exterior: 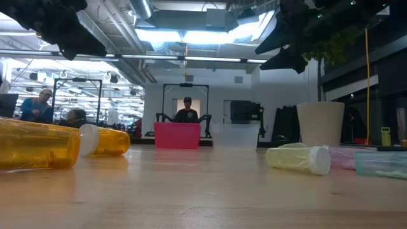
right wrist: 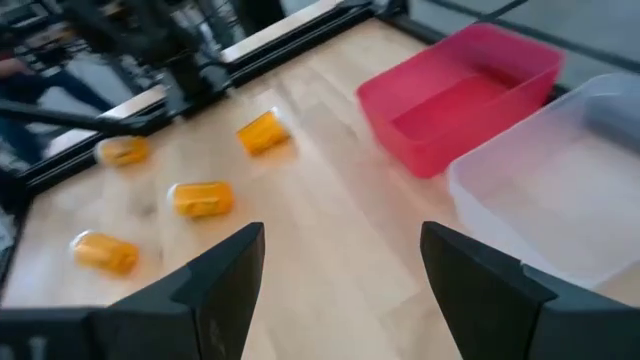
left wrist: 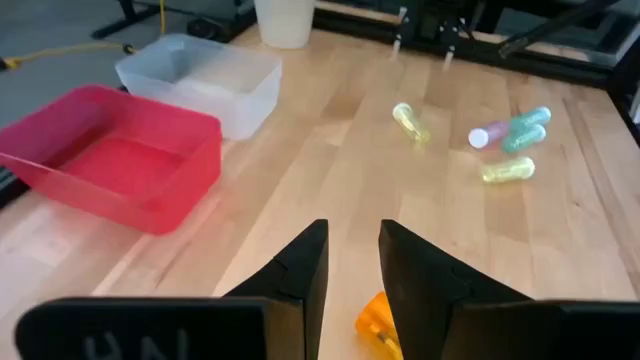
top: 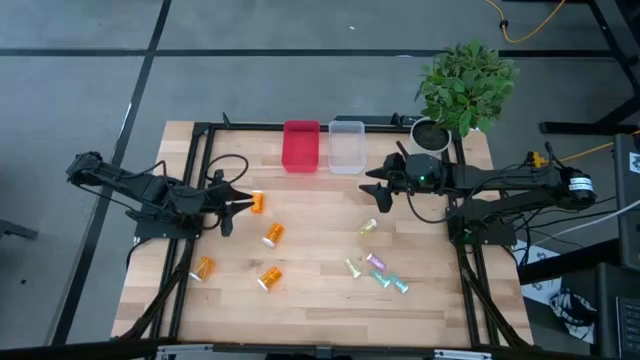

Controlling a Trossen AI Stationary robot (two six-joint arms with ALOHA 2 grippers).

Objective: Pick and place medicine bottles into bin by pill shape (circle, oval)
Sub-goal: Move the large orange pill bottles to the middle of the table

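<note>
Four orange bottles (top: 266, 236) lie scattered on the left half of the wooden surface (top: 320, 295), five pale vials (top: 375, 268) on the right half; the red bin (top: 301, 146) and clear bin (top: 346, 146) stand side by side at the far edge; the left hand (top: 232, 208) hovers beside an orange bottle, fingers slightly apart; the right hand (top: 378, 191) hangs near the clear bin, fingers wide apart, empty.

- My two bins: one red (top: 301, 146), one clear and colourless (top: 346, 146).
- Four translucent orange bottles (top: 273, 235) with white caps.
- Slim vials: yellow (top: 369, 228), pale green (top: 353, 268), purple (top: 375, 260), teal (top: 397, 286).
- Light wooden table (top: 320, 305), black frame.
- Green plant (top: 466, 85) in a white pot.
- My arms are dark.
</note>
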